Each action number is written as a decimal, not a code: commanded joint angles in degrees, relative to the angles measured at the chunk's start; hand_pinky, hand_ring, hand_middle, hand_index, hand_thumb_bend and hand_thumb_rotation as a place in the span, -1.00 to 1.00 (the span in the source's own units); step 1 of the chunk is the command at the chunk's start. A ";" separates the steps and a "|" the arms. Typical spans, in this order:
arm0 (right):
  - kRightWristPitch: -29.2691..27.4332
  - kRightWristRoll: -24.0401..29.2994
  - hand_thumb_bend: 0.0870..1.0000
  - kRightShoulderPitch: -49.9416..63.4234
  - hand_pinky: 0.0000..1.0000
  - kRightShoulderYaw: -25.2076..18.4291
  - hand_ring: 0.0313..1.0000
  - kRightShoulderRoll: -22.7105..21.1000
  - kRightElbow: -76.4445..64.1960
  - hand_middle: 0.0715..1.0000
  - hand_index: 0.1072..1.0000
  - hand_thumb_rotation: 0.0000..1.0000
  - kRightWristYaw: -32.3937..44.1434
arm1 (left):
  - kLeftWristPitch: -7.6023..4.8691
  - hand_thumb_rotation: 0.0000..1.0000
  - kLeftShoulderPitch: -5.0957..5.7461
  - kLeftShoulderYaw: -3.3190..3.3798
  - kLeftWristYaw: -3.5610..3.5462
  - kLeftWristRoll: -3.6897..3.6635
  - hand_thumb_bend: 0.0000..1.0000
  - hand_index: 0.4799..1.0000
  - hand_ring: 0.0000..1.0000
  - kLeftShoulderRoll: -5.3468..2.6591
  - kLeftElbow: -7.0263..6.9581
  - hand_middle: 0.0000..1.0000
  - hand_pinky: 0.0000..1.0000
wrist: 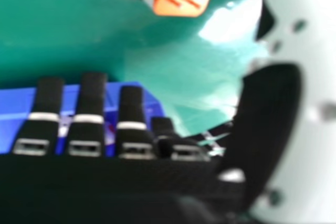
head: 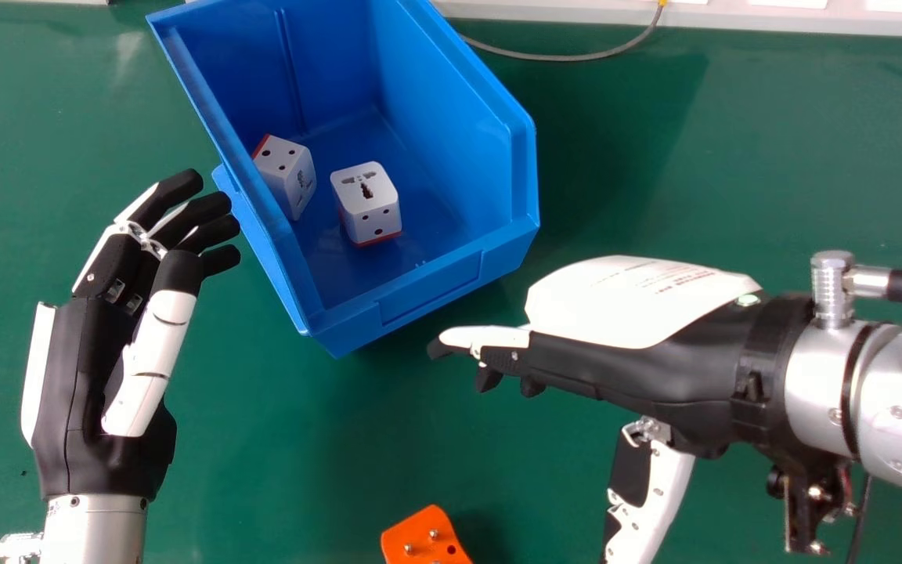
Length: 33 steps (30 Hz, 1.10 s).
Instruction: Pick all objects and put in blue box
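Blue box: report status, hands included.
Left hand, right hand: open, empty. Two white blocks inside box. Orange-topped block outside on table, nothing seen blocking it.

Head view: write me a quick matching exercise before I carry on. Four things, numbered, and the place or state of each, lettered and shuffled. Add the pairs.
Things
1. Blue box
2. Orange plug adapter
3. Left robot hand
4. Right robot hand

Places and states
A. Outside the box, metal pins facing up
B. Thumb pointing toward the view's bottom edge
C. Has two white plug adapters inside
D. At the view's left, fingertips beside the box

Right pairs: 1-C, 2-A, 3-D, 4-B
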 commanded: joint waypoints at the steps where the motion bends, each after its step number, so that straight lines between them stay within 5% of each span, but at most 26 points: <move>1: -0.40 -1.31 0.66 -0.19 0.49 -1.48 0.54 0.47 -2.02 0.67 0.88 -0.68 0.01 | 0.01 0.22 0.38 0.01 0.17 -0.15 0.39 0.17 0.54 -0.09 -1.73 0.56 0.51; 10: -1.13 -1.23 0.68 0.04 0.49 -0.85 0.55 0.83 -1.98 0.67 0.87 -0.65 -1.18 | 0.42 0.21 -0.16 -0.05 0.39 0.03 0.38 0.18 0.55 0.10 -1.74 0.56 0.52; 17: -2.86 -2.55 0.70 -0.60 0.48 3.23 0.54 4.30 -0.77 0.67 0.86 -0.65 -3.10 | -0.99 0.20 -1.23 0.34 0.62 1.17 0.39 0.19 0.56 0.50 -0.29 0.57 0.53; 22: -5.38 -7.36 0.71 -0.22 0.49 7.77 0.55 7.04 -0.19 0.67 0.85 -0.66 -3.47 | -2.10 0.20 -2.03 0.64 -0.27 1.00 0.39 0.19 0.56 1.04 1.42 0.57 0.53; 28: -11.90 -14.29 0.76 4.19 0.48 11.48 0.56 11.27 -0.64 0.69 0.81 -0.65 -6.13 | -2.00 0.22 -2.43 0.79 -0.13 1.15 0.35 0.20 0.56 1.13 1.80 0.57 0.53; 33: -14.79 -25.64 0.75 6.44 0.45 15.69 0.55 16.84 -0.28 0.68 0.79 -0.63 -0.87 | -2.11 0.22 -3.07 0.91 -0.06 1.65 0.35 0.20 0.55 1.43 2.33 0.57 0.53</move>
